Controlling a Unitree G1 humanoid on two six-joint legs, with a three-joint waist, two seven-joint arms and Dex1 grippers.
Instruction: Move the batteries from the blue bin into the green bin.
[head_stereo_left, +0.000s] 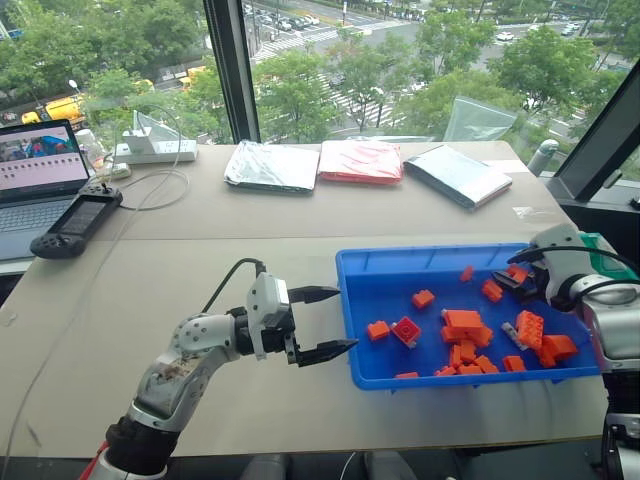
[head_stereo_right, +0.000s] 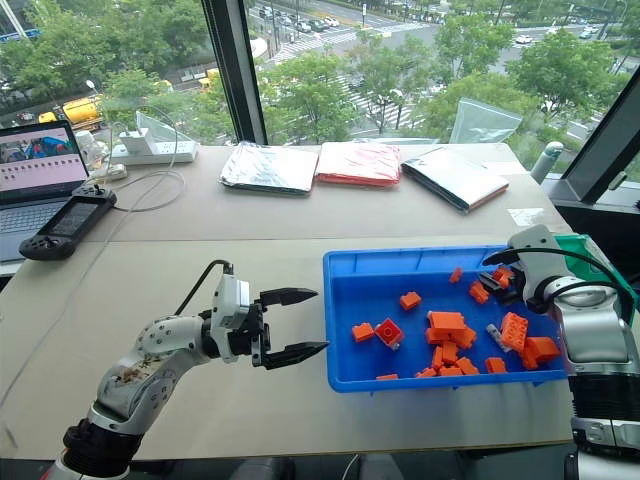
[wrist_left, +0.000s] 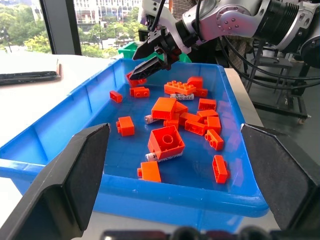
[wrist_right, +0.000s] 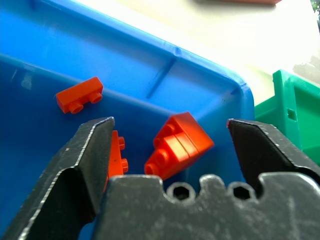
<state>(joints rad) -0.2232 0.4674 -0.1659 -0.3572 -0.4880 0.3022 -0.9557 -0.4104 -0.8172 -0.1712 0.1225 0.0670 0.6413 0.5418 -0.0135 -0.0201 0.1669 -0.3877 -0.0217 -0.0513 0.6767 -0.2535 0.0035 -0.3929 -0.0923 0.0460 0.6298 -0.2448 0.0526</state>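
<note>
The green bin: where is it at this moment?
In the head views the green bin sits at the table's right edge, just beyond the blue bin's far right corner, partly hidden behind the right gripper.

Glossy smooth plastic blue bin (head_stereo_left: 356, 300), shiny orange plastic bricks (head_stereo_left: 463, 320) — matt pale tabletop (head_stereo_left: 200, 260), crinkled silvery foil pouch (head_stereo_left: 272, 165)

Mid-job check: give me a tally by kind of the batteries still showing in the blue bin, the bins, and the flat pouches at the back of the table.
Batteries in sight, others may lie under bricks: 3
Bins, the blue bin and the green bin: 2
Flat pouches: 3
Total: 8
</note>
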